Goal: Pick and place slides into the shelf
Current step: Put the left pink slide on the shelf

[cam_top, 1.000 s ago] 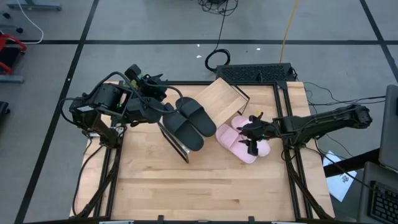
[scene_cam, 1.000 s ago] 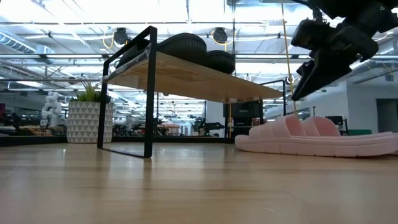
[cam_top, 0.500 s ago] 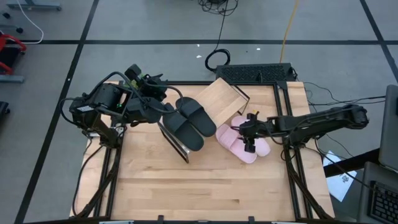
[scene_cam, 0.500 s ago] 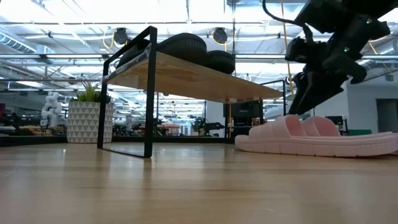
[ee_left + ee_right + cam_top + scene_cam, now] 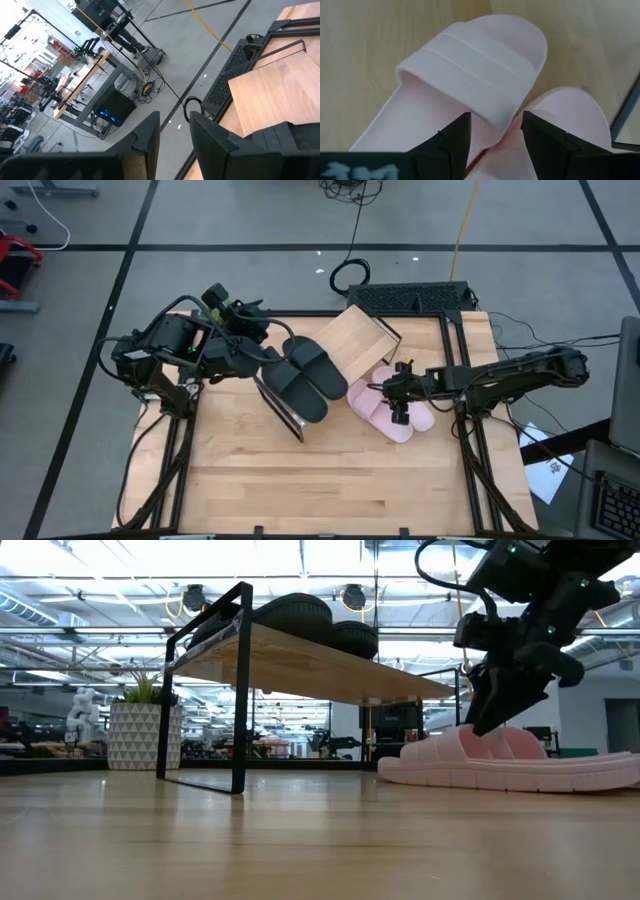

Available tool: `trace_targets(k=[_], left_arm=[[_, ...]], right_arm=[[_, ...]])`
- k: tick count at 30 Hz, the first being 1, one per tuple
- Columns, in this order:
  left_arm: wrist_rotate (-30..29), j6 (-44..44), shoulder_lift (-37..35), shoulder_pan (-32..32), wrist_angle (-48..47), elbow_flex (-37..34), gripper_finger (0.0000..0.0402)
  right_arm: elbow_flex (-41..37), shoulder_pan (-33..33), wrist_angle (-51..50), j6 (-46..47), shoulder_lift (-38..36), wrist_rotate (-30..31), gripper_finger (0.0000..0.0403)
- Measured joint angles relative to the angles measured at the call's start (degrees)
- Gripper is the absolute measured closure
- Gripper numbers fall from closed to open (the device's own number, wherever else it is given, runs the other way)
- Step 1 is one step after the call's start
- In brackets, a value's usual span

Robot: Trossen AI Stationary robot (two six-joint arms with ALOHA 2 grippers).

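Observation:
Two pale pink slides (image 5: 388,410) lie side by side, soles down, on the table right of the shelf (image 5: 360,338). My right gripper (image 5: 399,397) is open and slants down over them. Its fingers (image 5: 451,145) straddle the inner edge of one slide's strap (image 5: 470,65), with the second pink slide (image 5: 570,115) beside it. Two black slides (image 5: 305,370) rest on the shelf's board (image 5: 320,665). My left gripper (image 5: 267,355) hangs open at the shelf's left end, next to the black slides, with nothing between its fingers (image 5: 150,137). My right gripper comes at the pink slides from above, slanting from the table's right. Its fingertips (image 5: 487,723) stand right at the strap (image 5: 470,740) of one slide. I cannot tell whether they touch it. Both slides lie flat on the table.
A black box (image 5: 410,298) and cables lie beyond the table's far edge. The shelf's dark end frame (image 5: 240,690) stands left of the pink slides. Bare tabletop (image 5: 330,480) stretches toward the near edge.
My right gripper has sunk and moved toward the table's left, onto the pink slides, rolling a little. Its fingers have stayed open. The slides and the shelf have not moved.

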Motion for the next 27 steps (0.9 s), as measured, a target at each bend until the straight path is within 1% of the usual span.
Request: trace_targets(k=[4, 15, 19, 22, 24, 27], left_arm=[[0.1, 0.0, 0.0, 0.0, 0.0, 0.0, 0.0289], [0.1, 0.4, 0.0, 0.0, 0.0, 0.0, 0.0289], [0.1, 0.5, 0.0, 0.0, 0.0, 0.0, 0.0289], [0.1, 0.5, 0.0, 0.0, 0.0, 0.0, 0.0289], [0.1, 0.5, 0.0, 0.0, 0.0, 0.0, 0.0289], [0.1, 0.5, 0.0, 0.0, 0.0, 0.0, 0.0289]], right_arm=[[0.0, 0.0, 0.0, -0.2, 0.0, 2.6, 0.0234], [0.0, -0.7, 2.8, -1.1, 4.7, 2.8, 0.0234], [0.0, -0.7, 4.6, -0.7, 6.7, 4.3, 0.0241], [0.0, -0.7, 5.2, 0.4, 7.8, 5.1, 0.0270], [0.0, -0.7, 5.2, 1.3, 8.3, 5.8, 0.0304], [0.0, -0.6, 5.1, 1.6, 8.0, 5.7, 0.0369]])
